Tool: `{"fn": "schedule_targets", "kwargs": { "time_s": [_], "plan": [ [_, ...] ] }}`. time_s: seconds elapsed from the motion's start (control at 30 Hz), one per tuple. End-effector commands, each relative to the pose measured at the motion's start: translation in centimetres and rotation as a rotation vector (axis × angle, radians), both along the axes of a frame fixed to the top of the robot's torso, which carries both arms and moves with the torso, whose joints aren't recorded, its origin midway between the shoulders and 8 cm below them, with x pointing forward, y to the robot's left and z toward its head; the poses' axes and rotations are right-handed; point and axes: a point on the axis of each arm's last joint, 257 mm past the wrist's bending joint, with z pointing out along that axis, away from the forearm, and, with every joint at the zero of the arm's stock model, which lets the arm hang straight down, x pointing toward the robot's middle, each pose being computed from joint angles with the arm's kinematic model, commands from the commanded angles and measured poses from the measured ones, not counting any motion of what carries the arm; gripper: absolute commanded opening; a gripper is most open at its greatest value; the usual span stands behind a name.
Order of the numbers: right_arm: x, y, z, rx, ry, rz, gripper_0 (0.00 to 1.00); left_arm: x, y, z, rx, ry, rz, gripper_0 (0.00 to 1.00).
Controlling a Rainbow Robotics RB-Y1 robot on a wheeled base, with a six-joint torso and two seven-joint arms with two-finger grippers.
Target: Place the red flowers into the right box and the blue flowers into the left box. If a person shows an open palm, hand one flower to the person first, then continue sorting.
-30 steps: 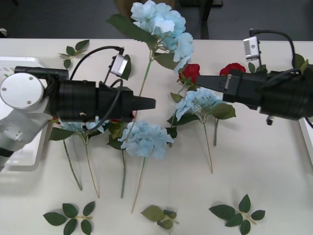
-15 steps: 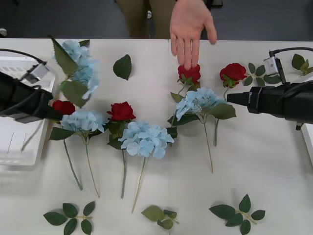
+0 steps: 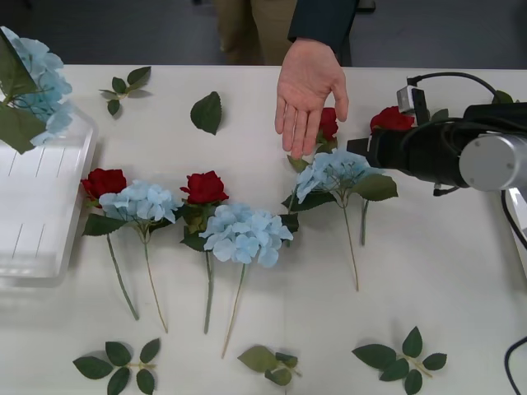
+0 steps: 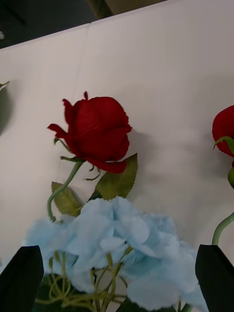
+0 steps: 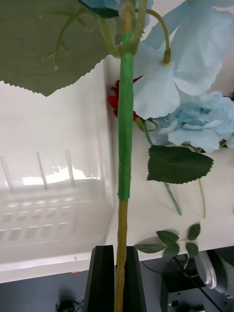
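Blue flowers (image 4: pixel 114 239): soft matt cloth petals; held stem (image 5: pixel 125 146) w/ smooth green plastic-looking wrap. Red flowers (image 4: pixel 96 132): velvety matt fabric. Left box (image 3: pixel 41 206): translucent white plastic, glossy. Worktop (image 3: pixel 428 271): smooth matt white. Right tool (image 4: pixel 117 285) fingers: matt black.

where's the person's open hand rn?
Front view: the person's hand reaches in from the table's far edge, right of centre, palm open, over a red rose, left of the right gripper.

Left claw (image 5: pixel 115 278) clamped, right claw (image 4: pixel 117 282) spread.
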Motion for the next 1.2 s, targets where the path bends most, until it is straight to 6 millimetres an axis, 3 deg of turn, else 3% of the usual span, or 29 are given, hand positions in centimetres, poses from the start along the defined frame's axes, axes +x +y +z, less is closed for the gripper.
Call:
{"fn": "schedule_targets", "kwargs": {
  "time_s": [0.03,0.27,0.57,0.83,0.93,1.03,1.13,1.2],
  "plan": [
    [2.6,1.9,0.1,-0.03,-0.002,-0.029,0.91,-0.2,3.8,2.2,0.114,-0.046,-0.012,0.0],
    [4.5,-0.1,-2.8,-0.15,0.026,-0.1,0.91,-0.4,4.9,1.9,0.14,-0.05,-0.019,0.0],
    [6.1,-1.0,-3.5,-0.197,-0.005,-0.152,0.91,-0.7,5.7,1.0,0.158,-0.038,-0.005,0.0],
    [6.8,-1.5,-4.8,-0.224,-0.004,-0.171,0.89,-0.8,7.9,-3.2,0.133,-0.022,0.071,0.0],
    [6.8,-1.7,-5.1,-0.236,-0.003,-0.173,0.69,-0.6,9.1,-4.1,0.147,-0.035,0.096,0.0],
    [6.7,-1.7,-5.5,-0.251,0.001,-0.168,0.29,-0.4,10.2,-4.1,0.186,-0.044,0.102,0.0],
    [6.7,-1.7,-5.5,-0.251,0.002,-0.169,0.0,-0.1,11.1,-4.4,0.215,-0.06,0.114,0.0],
    [6.7,-1.6,-5.5,-0.25,0.002,-0.169,0.0,0.2,11.4,-5.1,0.227,-0.074,0.124,0.0]
  ]
}}
